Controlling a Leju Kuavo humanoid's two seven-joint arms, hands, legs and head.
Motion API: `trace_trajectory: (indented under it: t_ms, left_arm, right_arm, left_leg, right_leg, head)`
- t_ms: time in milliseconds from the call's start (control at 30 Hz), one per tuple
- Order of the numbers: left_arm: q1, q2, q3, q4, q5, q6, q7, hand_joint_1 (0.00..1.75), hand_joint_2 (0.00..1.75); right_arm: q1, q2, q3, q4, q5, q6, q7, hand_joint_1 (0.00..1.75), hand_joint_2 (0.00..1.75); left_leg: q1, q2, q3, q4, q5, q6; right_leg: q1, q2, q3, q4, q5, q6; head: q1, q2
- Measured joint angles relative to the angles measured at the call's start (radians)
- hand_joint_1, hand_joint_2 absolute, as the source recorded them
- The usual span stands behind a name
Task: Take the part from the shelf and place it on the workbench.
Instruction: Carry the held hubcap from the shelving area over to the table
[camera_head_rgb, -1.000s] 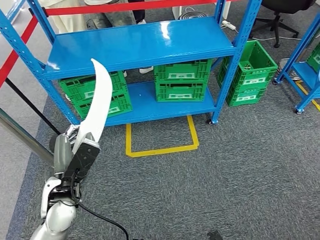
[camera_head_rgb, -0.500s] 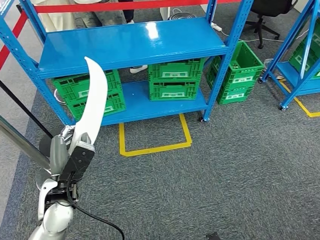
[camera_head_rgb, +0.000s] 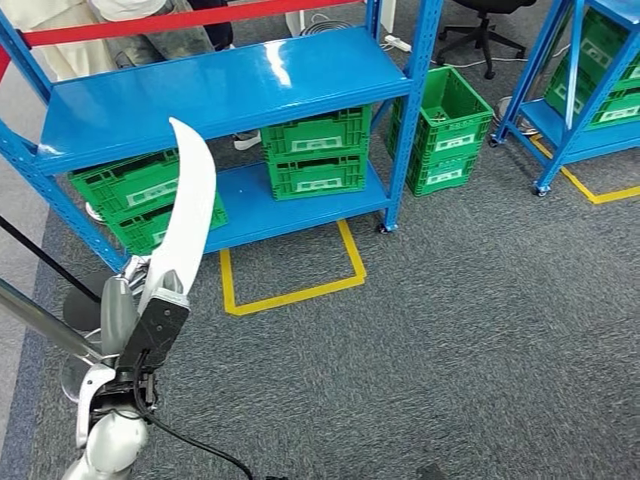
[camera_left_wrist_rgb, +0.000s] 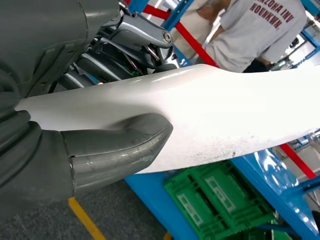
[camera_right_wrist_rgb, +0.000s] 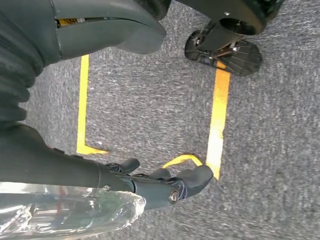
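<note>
The part (camera_head_rgb: 189, 205) is a long, curved white blade. My left hand (camera_head_rgb: 143, 320) grips its lower end and holds it upright at the lower left of the head view, in front of the blue shelf (camera_head_rgb: 219, 85). Up close, the thick grey thumb (camera_left_wrist_rgb: 117, 147) presses across the white part (camera_left_wrist_rgb: 234, 112), with the darker fingers wrapped behind it. My right hand (camera_right_wrist_rgb: 151, 185) hangs over the grey carpet, its fingers apart and nothing in them.
Green crates (camera_head_rgb: 317, 150) stand on the shelf's lower level, and two more (camera_head_rgb: 441, 130) sit stacked on the floor beside its post. A second blue shelf (camera_head_rgb: 573, 60) stands at the right. Yellow tape (camera_head_rgb: 290, 290) marks the carpet. People (camera_head_rgb: 143, 30) stand behind the shelf.
The whole picture has slid left, so the camera has turned right; the second shelf shows more. The left hand still holds the part the same way.
</note>
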Motion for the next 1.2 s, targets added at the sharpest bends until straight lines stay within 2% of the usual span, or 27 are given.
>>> trace_trajectory:
  t_ms: [67, 133, 167, 233, 267, 300, 333, 400, 433, 467, 500, 567, 600, 633, 733, 800, 833, 900, 933, 967, 1000, 1033, 1100, 1133, 1200]
  left_arm:
    - [0.001, 0.001, 0.000, 0.000, 0.000, 0.000, 0.000, 1.75, 1.75]
    - [0.002, 0.002, 0.000, 0.000, 0.000, 0.000, -0.001, 1.75, 1.75]
    - [0.004, 0.002, 0.000, -0.001, 0.000, 0.000, -0.001, 1.75, 1.75]
    - [0.007, 0.002, 0.000, -0.002, 0.000, -0.001, -0.001, 1.75, 1.75]
    - [0.008, 0.002, 0.000, -0.003, 0.000, -0.001, -0.001, 1.75, 1.75]
    - [0.010, 0.002, 0.000, -0.005, 0.000, -0.001, -0.001, 1.75, 1.75]
    - [0.012, 0.002, 0.000, -0.006, 0.000, -0.001, -0.002, 1.75, 1.75]
    - [0.019, 0.003, 0.000, -0.007, 0.000, -0.001, -0.002, 1.75, 1.75]
    - [0.023, 0.004, 0.000, -0.008, 0.000, -0.001, -0.002, 1.75, 1.75]
    - [0.025, 0.004, 0.000, -0.008, 0.000, -0.001, -0.002, 1.75, 1.75]
    - [0.026, 0.004, 0.000, -0.008, 0.000, -0.001, -0.002, 1.75, 1.75]
    - [0.027, 0.004, 0.000, -0.008, -0.001, -0.001, -0.002, 1.75, 1.75]
    - [0.028, 0.004, 0.001, -0.010, -0.001, -0.001, -0.002, 1.75, 1.75]
    - [0.028, 0.004, 0.001, -0.011, -0.001, 0.000, -0.002, 1.75, 1.75]
    - [0.032, 0.005, 0.000, -0.014, -0.002, 0.000, -0.002, 1.75, 1.75]
    - [0.032, 0.005, 0.000, -0.017, -0.002, 0.000, -0.002, 1.75, 1.75]
    - [0.033, 0.006, 0.000, -0.018, -0.002, 0.000, -0.002, 1.75, 1.75]
    - [0.036, 0.006, 0.000, -0.019, -0.002, 0.001, -0.002, 1.75, 1.75]
    - [0.038, 0.006, 0.000, -0.019, -0.002, 0.001, -0.002, 1.75, 1.75]
    - [0.040, 0.006, 0.000, -0.019, -0.002, 0.001, -0.001, 1.75, 1.75]
    - [0.042, 0.006, -0.001, -0.020, -0.002, 0.000, -0.001, 1.75, 1.75]
    - [0.043, 0.007, -0.001, -0.020, -0.002, 0.000, -0.001, 1.75, 1.75]
    - [0.043, 0.007, -0.001, -0.020, -0.002, -0.001, -0.001, 1.75, 1.75]
    - [0.042, 0.007, -0.001, -0.020, -0.002, -0.001, 0.000, 1.75, 1.75]
    - [0.043, 0.007, -0.001, -0.021, -0.001, -0.002, 0.001, 1.75, 1.75]
  right_arm:
    - [-0.001, 0.000, -0.001, 0.000, 0.000, -0.001, 0.000, 0.00, 1.75]
    - [-0.002, 0.000, -0.002, 0.000, 0.000, -0.002, 0.000, 0.00, 1.75]
    - [-0.001, 0.000, -0.002, 0.000, 0.000, -0.003, 0.001, 0.00, 1.75]
    - [0.002, -0.001, -0.002, 0.000, -0.001, -0.004, 0.002, 0.00, 1.75]
    - [0.004, -0.001, -0.002, 0.000, -0.001, -0.004, 0.002, 0.00, 1.75]
    - [0.004, -0.002, -0.002, 0.000, -0.001, -0.004, 0.002, 0.00, 1.75]
    - [0.003, -0.003, -0.003, 0.000, -0.001, -0.004, 0.002, 0.00, 1.75]
    - [0.001, -0.003, -0.003, 0.000, -0.001, -0.004, 0.003, 0.00, 1.75]
    - [0.002, -0.003, -0.003, 0.000, -0.001, -0.004, 0.003, 0.00, 1.75]
    - [0.003, -0.003, -0.003, 0.000, -0.001, -0.004, 0.004, 0.00, 1.75]
    - [0.004, -0.003, -0.003, 0.000, -0.001, -0.004, 0.004, 0.00, 1.75]
    - [0.003, -0.004, -0.004, 0.000, -0.001, -0.004, 0.004, 0.00, 1.75]
    - [0.001, -0.004, -0.005, 0.000, -0.001, -0.004, 0.004, 0.00, 1.75]
    - [-0.001, -0.005, -0.005, 0.000, -0.001, -0.004, 0.003, 0.00, 1.75]
    - [0.000, -0.006, -0.009, 0.000, -0.001, -0.003, 0.003, 0.00, 1.75]
    - [0.001, -0.006, -0.012, 0.000, -0.001, -0.003, 0.003, 0.00, 1.75]
    - [0.000, -0.006, -0.012, 0.000, -0.001, -0.003, 0.003, 0.00, 1.75]
    - [0.000, -0.006, -0.013, 0.000, -0.001, -0.003, 0.003, 0.00, 1.75]
    - [0.000, -0.006, -0.013, 0.000, -0.001, -0.002, 0.003, 0.00, 1.75]
    - [0.001, -0.006, -0.014, 0.000, -0.001, -0.001, 0.003, 0.00, 1.75]
    - [0.002, -0.006, -0.014, 0.000, -0.001, 0.000, 0.003, 0.00, 1.75]
    - [0.002, -0.006, -0.015, 0.000, -0.001, 0.001, 0.003, 0.00, 1.75]
    - [0.000, -0.006, -0.015, 0.000, -0.001, 0.002, 0.002, 0.00, 1.75]
    - [0.000, -0.006, -0.016, 0.000, -0.001, 0.002, 0.002, 0.00, 1.75]
    - [0.001, -0.006, -0.016, 0.000, -0.001, 0.003, 0.001, 0.00, 1.75]
  left_leg:
    - [0.001, -0.017, 0.071, -0.135, 0.066, 0.005]
    - [0.004, -0.040, 0.117, -0.235, 0.092, 0.011]
    - [0.004, -0.046, 0.122, -0.251, 0.092, 0.014]
    - [0.004, -0.039, 0.118, -0.255, 0.096, 0.024]
    - [0.005, -0.034, 0.118, -0.257, 0.099, 0.030]
    - [0.007, -0.028, 0.118, -0.259, 0.102, 0.036]
    - [0.008, -0.020, 0.117, -0.260, 0.104, 0.040]
    - [0.006, -0.006, 0.115, -0.259, 0.105, 0.044]
    - [0.005, 0.002, 0.115, -0.259, 0.105, 0.044]
    - [0.005, 0.008, 0.115, -0.259, 0.105, 0.045]
    - [0.005, 0.014, 0.115, -0.259, 0.105, 0.044]
    - [0.004, 0.024, 0.117, -0.258, 0.104, 0.041]
    - [0.002, 0.027, 0.116, -0.255, 0.103, 0.038]
    - [-0.001, 0.031, 0.115, -0.254, 0.103, 0.033]
    - [-0.003, 0.040, 0.112, -0.254, 0.105, 0.017]
    - [-0.001, 0.029, 0.101, -0.228, 0.081, 0.006]
    - [0.000, 0.019, 0.083, -0.187, 0.053, 0.001]
    - [0.000, 0.005, 0.023, -0.054, -0.015, -0.003]
    - [0.000, 0.002, -0.003, 0.004, -0.034, -0.004]
    - [0.000, 0.001, -0.016, 0.032, -0.036, -0.003]
    - [0.000, 0.000, -0.009, 0.020, -0.017, -0.002]
    - [0.000, -0.003, 0.015, -0.030, 0.016, 0.001]
    - [0.002, -0.024, 0.085, -0.170, 0.078, 0.007]
    - [0.002, -0.034, 0.108, -0.220, 0.092, 0.010]
    - [0.001, -0.043, 0.119, -0.255, 0.094, 0.016]
  right_leg:
    - [0.000, 0.015, -0.002, 0.001, 0.004, 0.007]
    - [0.002, 0.027, -0.010, 0.004, 0.010, 0.016]
    - [0.003, 0.031, -0.015, 0.004, 0.013, 0.022]
    - [0.001, 0.036, -0.024, 0.002, 0.019, 0.034]
    - [0.001, 0.029, -0.030, 0.011, 0.011, 0.039]
    - [0.001, 0.018, -0.044, 0.039, -0.008, 0.044]
    - [0.001, 0.003, -0.066, 0.089, -0.038, 0.048]
    - [0.001, -0.018, -0.122, 0.226, -0.105, 0.055]
    - [0.001, -0.022, -0.141, 0.275, -0.122, 0.057]
    - [0.001, -0.023, -0.143, 0.287, -0.120, 0.057]
    - [0.001, -0.024, -0.124, 0.259, -0.100, 0.056]
    - [0.003, -0.040, -0.045, 0.122, -0.044, 0.053]
    - [0.004, -0.049, -0.011, 0.060, -0.027, 0.048]
    - [0.006, -0.055, 0.010, 0.021, -0.019, 0.042]
    - [0.009, -0.046, 0.012, 0.006, -0.015, 0.020]
    - [0.006, -0.036, 0.008, 0.004, -0.009, 0.008]
    - [0.004, -0.031, 0.007, 0.002, -0.007, 0.003]
    - [0.003, -0.020, 0.002, 0.002, -0.004, -0.002]
    - [0.003, -0.014, -0.001, 0.002, -0.002, -0.003]
    - [0.003, -0.007, -0.002, 0.002, -0.001, -0.004]
    - [0.003, 0.001, -0.003, 0.002, 0.000, -0.003]
    - [0.003, 0.008, -0.003, 0.002, 0.002, -0.002]
    - [0.004, 0.023, -0.006, 0.004, 0.005, 0.004]
    - [0.004, 0.029, -0.009, 0.005, 0.008, 0.009]
    - [0.005, 0.038, -0.017, 0.004, 0.014, 0.020]
  head:
    - [0.000, 0.000]
    - [0.001, 0.000]
    - [0.001, 0.000]
    - [0.001, 0.000]
    - [0.004, 0.000]
    - [0.007, 0.000]
    - [0.009, 0.000]
    - [0.013, 0.000]
    - [0.012, 0.000]
    - [0.013, 0.000]
    - [0.012, 0.000]
    - [0.013, 0.000]
    - [0.012, 0.000]
    - [0.011, 0.000]
    - [0.010, 0.000]
    - [0.008, 0.000]
    - [0.006, 0.000]
    - [0.003, 0.000]
    - [0.003, 0.000]
    - [0.003, 0.000]
    - [0.003, 0.000]
    - [0.003, 0.000]
    - [0.003, 0.000]
    - [0.003, 0.000]
    - [0.004, 0.000]
